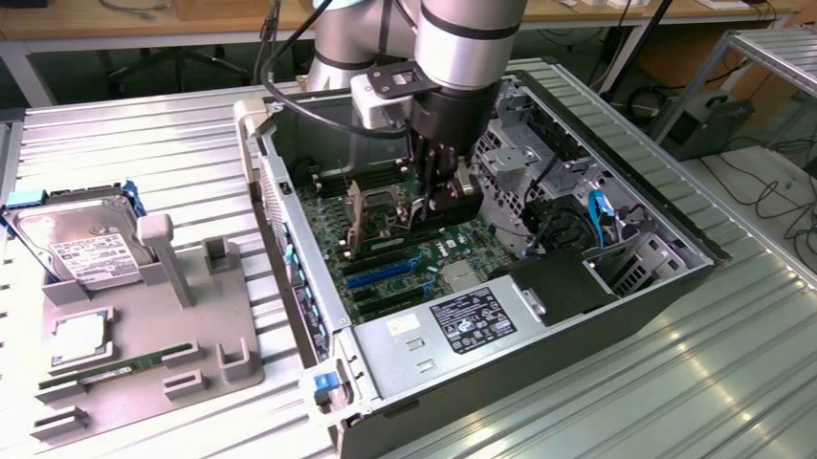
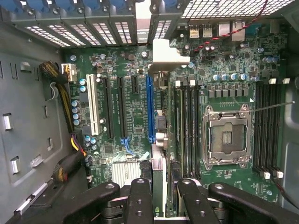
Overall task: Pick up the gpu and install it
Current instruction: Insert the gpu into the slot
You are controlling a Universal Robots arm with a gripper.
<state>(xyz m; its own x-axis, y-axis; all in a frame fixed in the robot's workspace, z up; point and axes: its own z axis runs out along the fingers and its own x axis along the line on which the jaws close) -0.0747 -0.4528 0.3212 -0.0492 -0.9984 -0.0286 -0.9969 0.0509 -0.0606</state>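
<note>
My gripper (image 1: 441,177) reaches down into the open computer case (image 1: 664,277) and is shut on the gpu (image 1: 452,201). In the wrist view the gpu (image 2: 159,140) shows edge-on between the two black fingers (image 2: 140,200), with its silver end bracket (image 2: 164,56) pointing at the case's rear slot openings. The card hangs over the green motherboard (image 2: 131,121), just beside the long blue expansion slot (image 2: 149,107). Whether its lower edge touches the slot I cannot tell.
The bare CPU socket (image 2: 226,137) and black memory slots (image 2: 187,130) lie beside the card. A power supply (image 1: 466,320) and a drive cage (image 1: 523,153) crowd the case. At the exterior view's left, a grey fixture (image 1: 191,354) carries a hard drive (image 1: 77,244) and a memory stick (image 1: 102,375).
</note>
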